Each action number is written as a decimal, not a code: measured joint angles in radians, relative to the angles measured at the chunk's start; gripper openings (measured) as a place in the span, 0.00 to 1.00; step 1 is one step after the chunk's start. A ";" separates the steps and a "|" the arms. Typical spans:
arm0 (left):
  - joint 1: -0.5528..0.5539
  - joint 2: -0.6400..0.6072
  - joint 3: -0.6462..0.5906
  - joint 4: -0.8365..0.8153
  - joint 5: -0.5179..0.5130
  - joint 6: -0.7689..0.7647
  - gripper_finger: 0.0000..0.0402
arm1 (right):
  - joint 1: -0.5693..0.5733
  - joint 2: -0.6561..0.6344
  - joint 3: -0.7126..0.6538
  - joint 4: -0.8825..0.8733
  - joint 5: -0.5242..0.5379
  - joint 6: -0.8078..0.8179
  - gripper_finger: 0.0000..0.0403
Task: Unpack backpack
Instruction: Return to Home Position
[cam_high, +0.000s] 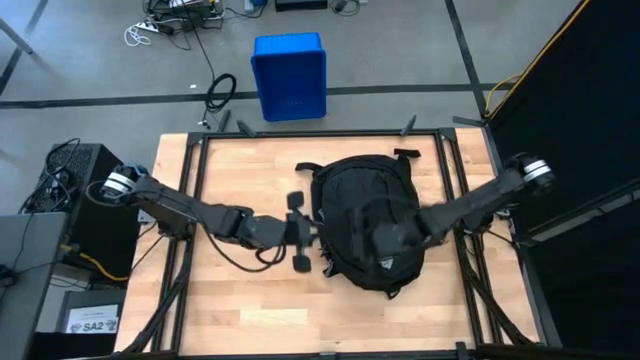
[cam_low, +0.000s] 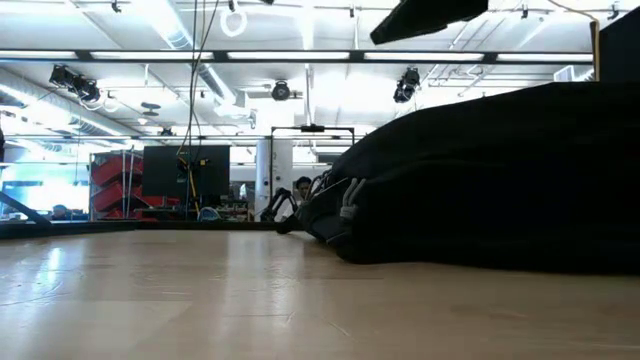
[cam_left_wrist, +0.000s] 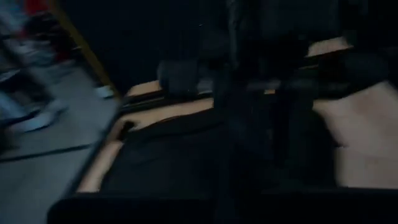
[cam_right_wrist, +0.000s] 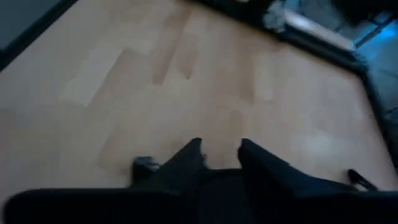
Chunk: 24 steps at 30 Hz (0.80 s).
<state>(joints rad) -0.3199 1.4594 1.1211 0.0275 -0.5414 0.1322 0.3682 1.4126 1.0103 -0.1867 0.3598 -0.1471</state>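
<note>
The black backpack (cam_high: 358, 195) lies flat in the middle of the wooden table, with its white logo toward the near edge. It fills the right of the low view (cam_low: 500, 180). My left gripper (cam_high: 303, 232) is nearly shut at the backpack's left edge, fingers pointing level toward it. My right gripper (cam_high: 386, 240) hovers over the backpack's near half. In its wrist view its two fingers (cam_right_wrist: 221, 144) stand a little apart, with bare wood showing between them. In the blurred left wrist view, dark fabric (cam_left_wrist: 174, 162) fills only part of the picture. My left gripper is at the backpack's left edge, but I cannot tell whether its fingers touch the fabric. My right gripper is above the backpack's near half, and I cannot tell whether it touches it.
A blue plastic bin (cam_high: 289, 75) stands on the floor beyond the table's far edge. Black frame rails (cam_high: 195, 200) run along the table's sides. Bare wood (cam_high: 250, 300) lies left of the backpack and toward the near edge. Cables and equipment sit on the floor at left.
</note>
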 joint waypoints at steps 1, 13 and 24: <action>0.007 -0.019 -0.022 0.002 -0.014 0.006 0.01 | -0.028 -0.044 -0.024 0.013 -0.001 -0.010 0.13; 0.038 -0.650 -0.674 0.512 -0.030 -0.030 0.00 | -0.160 -0.837 -0.473 0.329 -0.071 -0.098 0.00; 0.099 -0.898 -0.965 0.569 0.060 -0.031 0.00 | -0.293 -1.188 -0.665 0.163 -0.143 -0.045 0.00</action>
<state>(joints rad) -0.2206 0.5611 0.1560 0.5970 -0.4809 0.1014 0.0753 0.2246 0.3450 -0.0242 0.2165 -0.1918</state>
